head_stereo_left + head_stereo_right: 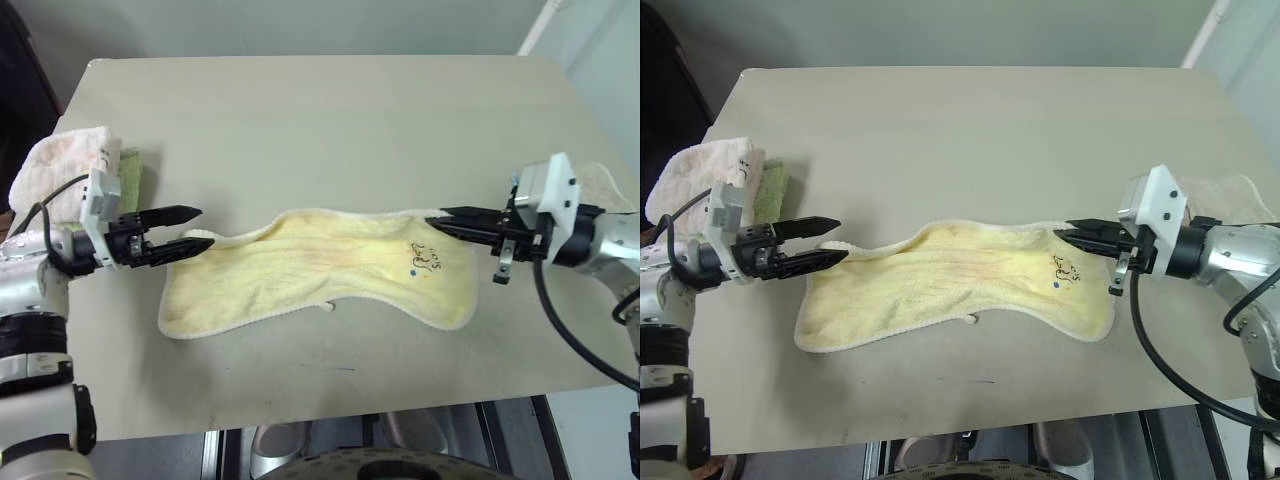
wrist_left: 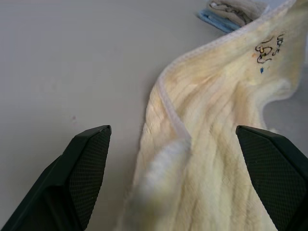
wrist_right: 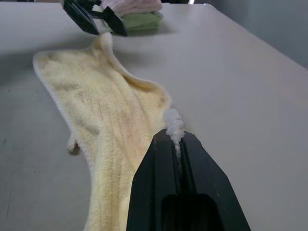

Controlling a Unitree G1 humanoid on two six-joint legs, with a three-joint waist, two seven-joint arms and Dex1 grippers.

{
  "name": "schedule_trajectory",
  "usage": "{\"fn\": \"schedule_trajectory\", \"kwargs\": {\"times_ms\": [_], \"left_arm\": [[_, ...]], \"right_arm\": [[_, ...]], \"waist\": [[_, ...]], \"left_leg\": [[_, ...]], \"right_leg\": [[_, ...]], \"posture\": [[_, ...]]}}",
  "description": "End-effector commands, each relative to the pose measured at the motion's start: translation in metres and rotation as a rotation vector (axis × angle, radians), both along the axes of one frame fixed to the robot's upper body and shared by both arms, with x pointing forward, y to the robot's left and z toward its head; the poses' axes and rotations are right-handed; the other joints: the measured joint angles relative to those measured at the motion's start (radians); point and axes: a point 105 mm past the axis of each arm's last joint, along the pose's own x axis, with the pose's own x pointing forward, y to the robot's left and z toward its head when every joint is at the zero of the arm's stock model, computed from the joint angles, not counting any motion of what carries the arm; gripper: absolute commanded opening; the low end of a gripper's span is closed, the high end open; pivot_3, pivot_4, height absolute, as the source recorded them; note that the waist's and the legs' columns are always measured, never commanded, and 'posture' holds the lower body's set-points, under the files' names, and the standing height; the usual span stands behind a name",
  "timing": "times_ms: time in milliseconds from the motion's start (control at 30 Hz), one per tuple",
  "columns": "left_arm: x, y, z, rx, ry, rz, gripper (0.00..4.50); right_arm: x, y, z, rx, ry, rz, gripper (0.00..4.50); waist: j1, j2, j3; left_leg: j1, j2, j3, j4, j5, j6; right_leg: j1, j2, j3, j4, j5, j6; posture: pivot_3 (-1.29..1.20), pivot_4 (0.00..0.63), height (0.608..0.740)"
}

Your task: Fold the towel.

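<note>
The pale yellow towel point(image 1: 320, 265) lies stretched across the middle of the table point(image 1: 320, 110), with small dark handwritten marks near its right end. My right gripper point(image 1: 432, 222) is shut on the towel's far right corner; the right wrist view shows the whitish edge pinched between its fingers point(image 3: 159, 159). My left gripper point(image 1: 205, 228) is open at the towel's far left corner. In the left wrist view that raised corner point(image 2: 166, 159) sits between the wide-apart fingers point(image 2: 86, 159), untouched by either.
A pink-white folded towel point(image 1: 60, 165) rests on a green folded cloth point(image 1: 137, 175) at the table's left edge, just behind my left arm. A beige folded towel point(image 1: 603, 183) lies at the right edge behind my right arm.
</note>
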Motion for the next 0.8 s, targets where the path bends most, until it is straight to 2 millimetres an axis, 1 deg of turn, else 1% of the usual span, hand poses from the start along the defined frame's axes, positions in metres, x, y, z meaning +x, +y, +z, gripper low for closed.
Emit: {"fn": "schedule_trajectory", "kwargs": {"times_ms": [33,167,333,500,667,800], "left_arm": [[-0.004,0.000,0.006,0.034,0.025,-0.040,4.50],[-0.004,-0.003,0.005,0.026,0.041,-0.051,4.50],[-0.006,-0.006,-0.002,0.003,0.084,-0.051,4.50],[-0.008,-0.005,-0.005,0.006,0.100,-0.048,4.50],[-0.009,0.002,-0.010,0.082,0.115,-0.054,4.50],[-0.007,0.002,-0.009,0.093,0.105,-0.062,4.50]], "right_arm": [[-0.005,-0.003,0.014,-0.005,-0.036,0.024,0.05],[-0.001,-0.006,0.021,-0.002,-0.054,0.016,0.05],[0.002,-0.009,0.033,0.022,-0.084,0.009,0.05],[0.001,-0.012,0.034,0.007,-0.085,0.006,0.05],[0.001,-0.014,0.031,-0.019,-0.083,0.004,0.05],[0.001,-0.014,0.030,-0.021,-0.082,0.005,0.05]], "waist": [[0.000,0.000,0.000],[0.000,0.000,0.000],[0.000,0.000,0.000],[0.000,0.000,0.000],[0.000,0.000,0.000],[0.000,0.000,0.000]], "left_leg": [[0.000,0.000,0.000,0.000,0.000,0.000],[0.000,0.000,0.000,0.000,0.000,0.000],[-0.002,0.000,0.000,0.000,0.000,0.000],[-0.003,0.000,0.000,0.001,0.000,0.000],[-0.003,0.000,0.000,0.001,0.000,0.000],[-0.003,0.000,0.000,0.001,0.000,0.000]], "right_leg": [[0.000,0.000,0.000,0.000,0.000,0.000],[-0.001,0.000,0.000,0.001,0.000,0.000],[-0.003,0.000,0.000,0.003,0.000,-0.001],[-0.004,0.000,0.000,0.003,0.000,-0.001],[-0.004,0.000,0.000,0.003,0.000,-0.001],[-0.005,0.000,0.000,0.003,0.001,-0.001]], "posture": [[0.00,0.150,0.740],[0.00,0.150,0.740],[0.00,0.150,0.740],[0.00,0.150,0.740],[0.00,0.150,0.740],[0.00,0.150,0.740]]}}
